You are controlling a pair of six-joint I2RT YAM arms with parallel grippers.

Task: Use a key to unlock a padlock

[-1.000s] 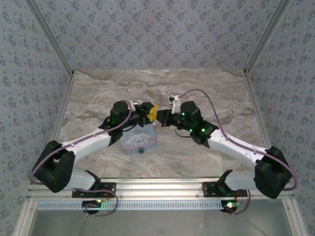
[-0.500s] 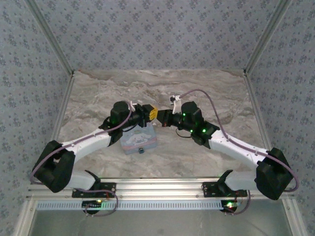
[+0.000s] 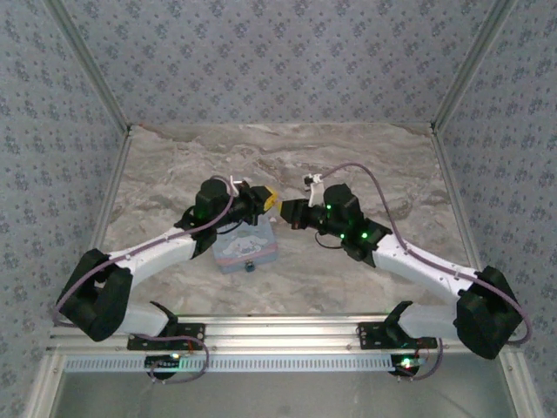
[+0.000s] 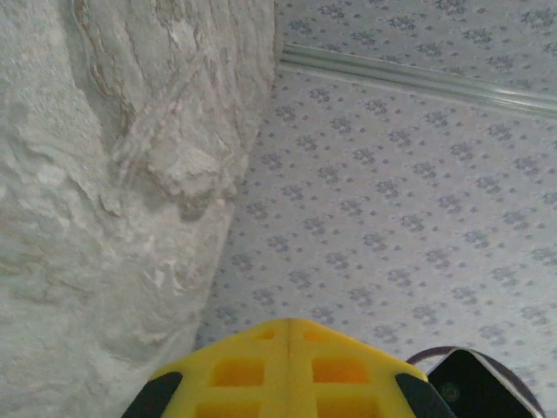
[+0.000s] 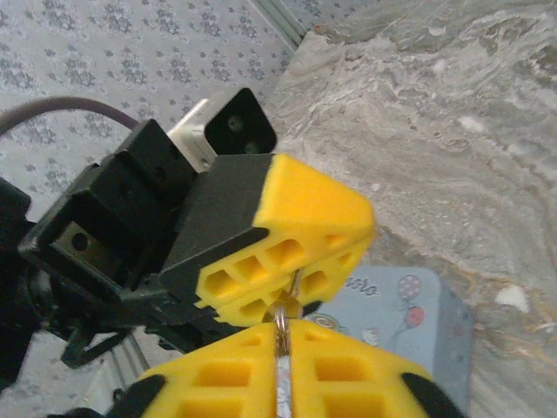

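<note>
Above the table's middle my two grippers are almost tip to tip. In the right wrist view my right gripper (image 5: 283, 340) is starting to open around a metal key ring (image 5: 281, 324) with a flat silver strip. My left gripper (image 5: 290, 294) faces it, shut on a thin key (image 5: 292, 286) with a brass part at the ring. The top view shows the left gripper (image 3: 272, 200) and the right gripper (image 3: 285, 209) a small gap apart over the tin's far edge. In its own wrist view the left gripper (image 4: 289, 329) has its yellow fingers pressed together. The tiny dark padlock (image 3: 250, 266) hangs at the tin's near side.
A pale blue tin (image 3: 245, 246) with a cartoon figure lies under the left arm, and its lid (image 5: 409, 318) lies just below the grippers. The marbled table (image 3: 348, 157) stretches behind them. Patterned walls (image 3: 278, 61) close in the back and sides.
My right arm has drawn a little to the right and nearer. The left gripper has turned at the wrist, so less yellow shows. The left one has shut, and the right one is opening.
</note>
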